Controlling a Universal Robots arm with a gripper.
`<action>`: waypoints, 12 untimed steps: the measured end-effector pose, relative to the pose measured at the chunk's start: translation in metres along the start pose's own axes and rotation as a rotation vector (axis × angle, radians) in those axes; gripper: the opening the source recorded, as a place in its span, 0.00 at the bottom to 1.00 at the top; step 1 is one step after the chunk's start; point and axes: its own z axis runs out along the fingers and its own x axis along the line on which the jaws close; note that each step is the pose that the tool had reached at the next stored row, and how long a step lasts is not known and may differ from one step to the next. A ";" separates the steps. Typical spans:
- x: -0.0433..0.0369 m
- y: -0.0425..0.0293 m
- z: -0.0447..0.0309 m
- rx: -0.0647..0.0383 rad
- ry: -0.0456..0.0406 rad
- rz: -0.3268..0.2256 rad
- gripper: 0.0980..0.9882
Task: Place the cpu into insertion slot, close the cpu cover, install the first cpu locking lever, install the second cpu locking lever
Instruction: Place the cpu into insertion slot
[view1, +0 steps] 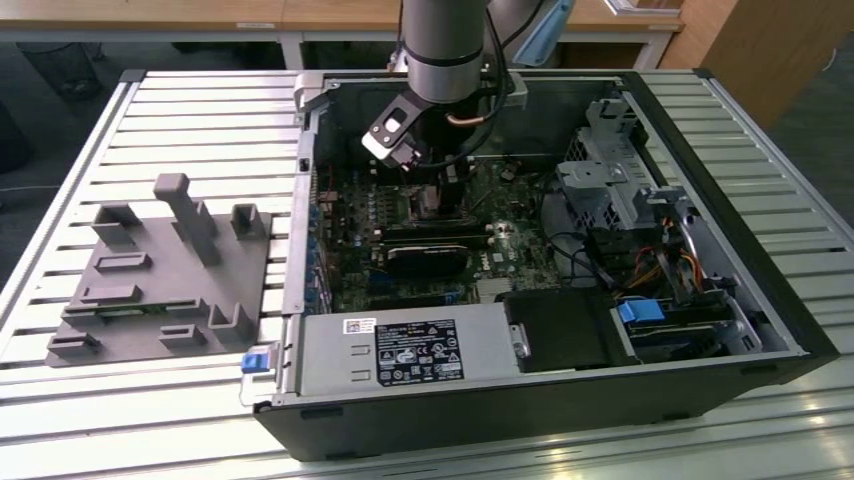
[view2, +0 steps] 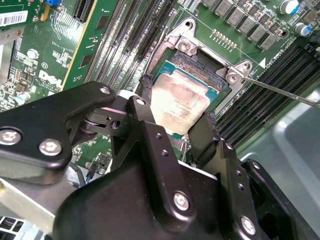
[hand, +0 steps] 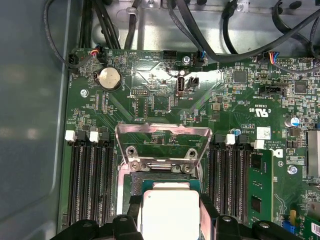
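Note the gripper (view2: 177, 102) closed narrow on the cpu (view2: 182, 95), with black fingers (view2: 150, 120) against two opposite edges and the metal top facing up. Locate the cpu directly over the insertion slot (view2: 197, 62), flat and square to its rim; cannot confirm full seating. Find the cpu cover (hand: 162, 131) standing raised and open just beyond the chip, apart from the fingers. Mark a thin silvery rod (view2: 280, 92), judged a locking lever, slanting away from one socket corner. Log black memory slots (hand: 90, 185) flanking the socket on both sides, close beside the fingers. See, in the exterior view, the arm (view1: 441, 50) reaching down into the open computer case (view1: 534, 410), with a grey fixture tray (view1: 160, 270) well apart at the exterior view's left.
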 end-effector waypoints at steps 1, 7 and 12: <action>0.0000 0.0000 0.0000 0.000 0.0000 0.000 0.50; 0.0004 -0.0002 0.0018 0.000 -0.0001 0.002 0.50; 0.0014 -0.0003 0.0040 0.000 -0.0012 0.013 0.50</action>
